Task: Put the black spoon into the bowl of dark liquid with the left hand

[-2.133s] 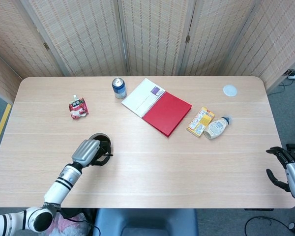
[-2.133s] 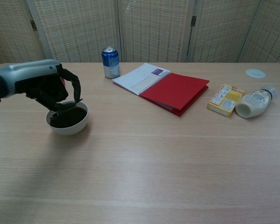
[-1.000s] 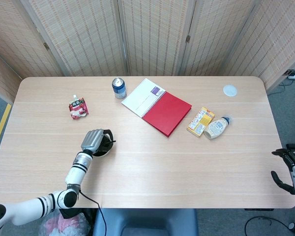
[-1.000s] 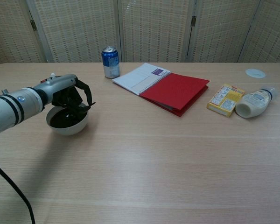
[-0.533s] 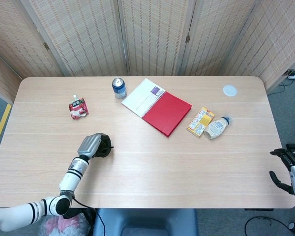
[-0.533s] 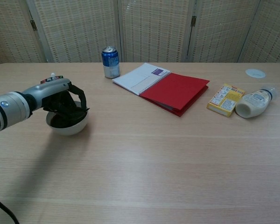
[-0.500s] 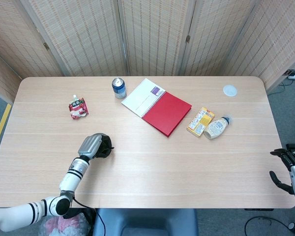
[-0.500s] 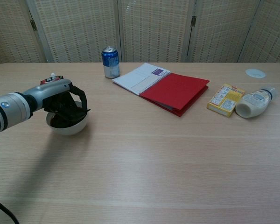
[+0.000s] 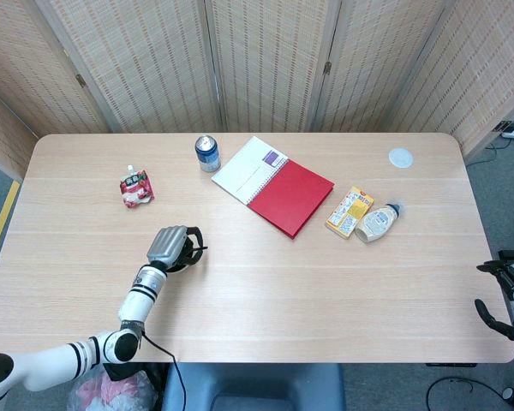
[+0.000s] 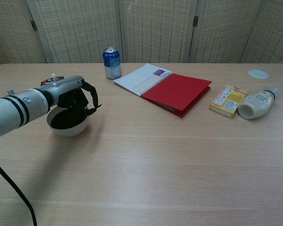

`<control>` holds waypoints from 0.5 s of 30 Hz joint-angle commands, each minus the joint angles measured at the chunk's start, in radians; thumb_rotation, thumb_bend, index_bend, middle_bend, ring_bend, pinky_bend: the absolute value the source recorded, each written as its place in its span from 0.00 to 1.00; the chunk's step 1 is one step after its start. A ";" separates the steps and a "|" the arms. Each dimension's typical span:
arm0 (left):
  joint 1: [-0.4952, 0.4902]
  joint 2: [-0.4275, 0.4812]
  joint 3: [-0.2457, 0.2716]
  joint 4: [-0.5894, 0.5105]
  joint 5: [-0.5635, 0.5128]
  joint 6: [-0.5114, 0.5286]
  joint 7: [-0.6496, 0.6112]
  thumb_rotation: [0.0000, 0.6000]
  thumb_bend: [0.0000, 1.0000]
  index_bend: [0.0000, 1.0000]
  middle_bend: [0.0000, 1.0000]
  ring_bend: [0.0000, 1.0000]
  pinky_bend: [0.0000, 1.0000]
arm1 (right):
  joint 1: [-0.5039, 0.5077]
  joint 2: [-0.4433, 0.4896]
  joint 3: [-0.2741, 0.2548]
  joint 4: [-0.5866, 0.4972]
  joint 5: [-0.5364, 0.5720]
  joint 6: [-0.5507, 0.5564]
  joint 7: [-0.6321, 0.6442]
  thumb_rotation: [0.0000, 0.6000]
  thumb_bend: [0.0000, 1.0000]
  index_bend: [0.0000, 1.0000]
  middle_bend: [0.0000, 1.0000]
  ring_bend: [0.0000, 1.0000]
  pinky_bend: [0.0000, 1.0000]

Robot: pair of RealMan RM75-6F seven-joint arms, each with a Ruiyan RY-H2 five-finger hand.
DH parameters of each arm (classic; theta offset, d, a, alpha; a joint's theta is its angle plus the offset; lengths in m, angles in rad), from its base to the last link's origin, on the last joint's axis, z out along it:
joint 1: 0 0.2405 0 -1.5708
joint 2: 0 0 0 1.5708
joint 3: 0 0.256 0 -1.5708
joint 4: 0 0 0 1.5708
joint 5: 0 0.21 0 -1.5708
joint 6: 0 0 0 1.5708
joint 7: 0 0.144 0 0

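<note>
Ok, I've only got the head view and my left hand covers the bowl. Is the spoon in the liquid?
Observer: The chest view can't settle it. The spoon doesn't stand out from the black fingers of the left hand.
Operator: Can you see the liquid at all?
Observer: Yes, the dark liquid shows in the bowl, left of the fingers.
Operator: Where's the hand over it?
Observer: Over the bowl's right rim, fingers curled downward. A thin black tip pokes out past the rim.
</note>
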 commanded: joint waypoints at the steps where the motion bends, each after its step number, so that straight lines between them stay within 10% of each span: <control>1: 0.007 0.016 -0.001 0.006 -0.005 0.002 0.000 1.00 0.49 0.68 0.96 0.88 1.00 | 0.000 0.001 0.000 -0.001 -0.001 0.000 0.000 1.00 0.25 0.30 0.27 0.35 0.35; 15: 0.068 0.137 0.050 -0.117 0.039 0.009 -0.017 1.00 0.49 0.68 0.96 0.88 1.00 | 0.011 -0.005 0.000 0.008 -0.015 -0.008 0.006 1.00 0.25 0.30 0.27 0.35 0.35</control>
